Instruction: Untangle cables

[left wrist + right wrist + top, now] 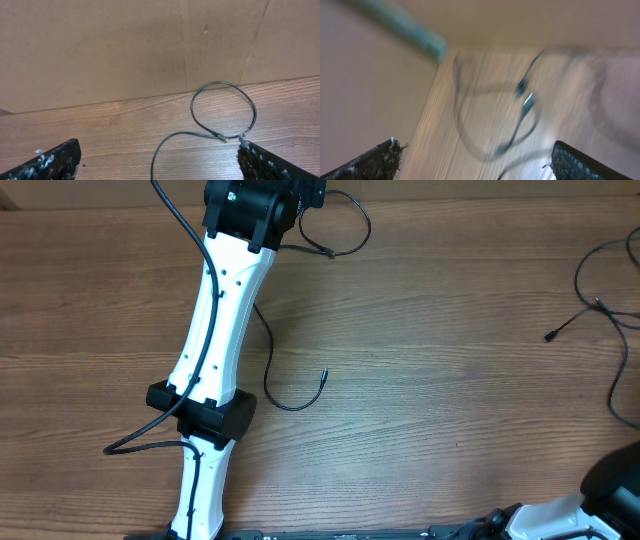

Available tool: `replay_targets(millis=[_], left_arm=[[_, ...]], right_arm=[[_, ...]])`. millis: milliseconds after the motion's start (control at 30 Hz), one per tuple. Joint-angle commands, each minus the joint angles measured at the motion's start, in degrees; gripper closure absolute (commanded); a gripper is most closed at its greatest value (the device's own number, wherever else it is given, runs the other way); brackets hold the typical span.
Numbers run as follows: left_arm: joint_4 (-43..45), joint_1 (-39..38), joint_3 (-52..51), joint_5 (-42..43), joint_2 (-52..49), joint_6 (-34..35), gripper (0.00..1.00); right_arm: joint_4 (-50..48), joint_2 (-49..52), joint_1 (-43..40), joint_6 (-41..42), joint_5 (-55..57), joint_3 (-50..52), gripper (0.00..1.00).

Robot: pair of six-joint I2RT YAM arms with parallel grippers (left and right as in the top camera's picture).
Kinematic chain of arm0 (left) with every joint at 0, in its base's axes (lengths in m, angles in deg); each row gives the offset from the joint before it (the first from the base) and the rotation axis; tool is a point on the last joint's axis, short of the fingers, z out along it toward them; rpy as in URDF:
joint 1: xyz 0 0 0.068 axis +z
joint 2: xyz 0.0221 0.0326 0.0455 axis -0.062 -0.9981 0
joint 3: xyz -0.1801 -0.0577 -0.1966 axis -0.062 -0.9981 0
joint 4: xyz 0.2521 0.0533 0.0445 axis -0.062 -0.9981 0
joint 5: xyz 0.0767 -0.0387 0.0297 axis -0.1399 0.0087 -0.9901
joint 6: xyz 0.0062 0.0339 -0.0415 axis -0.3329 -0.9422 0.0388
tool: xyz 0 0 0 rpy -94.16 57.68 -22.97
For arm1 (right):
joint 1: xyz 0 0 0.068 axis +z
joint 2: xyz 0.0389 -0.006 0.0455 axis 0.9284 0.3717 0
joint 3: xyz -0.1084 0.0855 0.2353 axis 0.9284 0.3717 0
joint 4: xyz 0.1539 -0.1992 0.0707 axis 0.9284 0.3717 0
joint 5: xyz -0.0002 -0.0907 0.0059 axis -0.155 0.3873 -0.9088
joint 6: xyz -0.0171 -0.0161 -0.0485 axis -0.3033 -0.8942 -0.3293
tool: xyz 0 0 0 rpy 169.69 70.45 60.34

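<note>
Left gripper (157, 147), right gripper (474, 147): wide, empty, above thin looping black cables (220, 83) on grained table (100, 130)

Soft, even light lies over the table (430, 410), and shadows on it are thin and faint. Overhead and from the left wrist everything looks sharp. The right wrist's view is badly smeared: the cables (525, 102) on the table blur into streaks, the grain too.
</note>
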Motion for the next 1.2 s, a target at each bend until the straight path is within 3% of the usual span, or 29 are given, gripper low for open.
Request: replay_targets(millis=[0, 100, 300, 567, 833, 1167], left_arm=[[0.0, -0.2, 0.7, 0.6, 1.3, 0.7, 0.00], [0.0, 0.0, 0.7, 0.5, 1.3, 0.5, 0.00], [0.0, 1.2, 0.7, -0.5, 1.3, 0.8, 0.00], [-2.8, 6.4, 0.7, -0.3, 1.7, 3.8, 0.00], [-8.7, 12.1, 0.7, -0.2, 4.5, 4.7, 0.00], [-14.9, 18.0, 0.7, 3.6, 5.9, 4.7, 0.00]], right_arm=[[0.7, 1.1, 8.5, 0.5, -7.4, 0.4, 0.05], [0.6, 2.3, 17.6, -3.4, -11.9, 0.4, 0.05], [-7.1, 7.3, 37.5, -21.6, -12.2, 0.4, 0.05], [-12.4, 17.3, 54.7, -22.1, -23.0, 0.4, 0.08], [-17.3, 22.9, 70.5, -26.5, -21.2, 0.4, 0.07], [-19.2, 27.4, 79.0, -26.6, -17.7, 0.4, 0.07]])
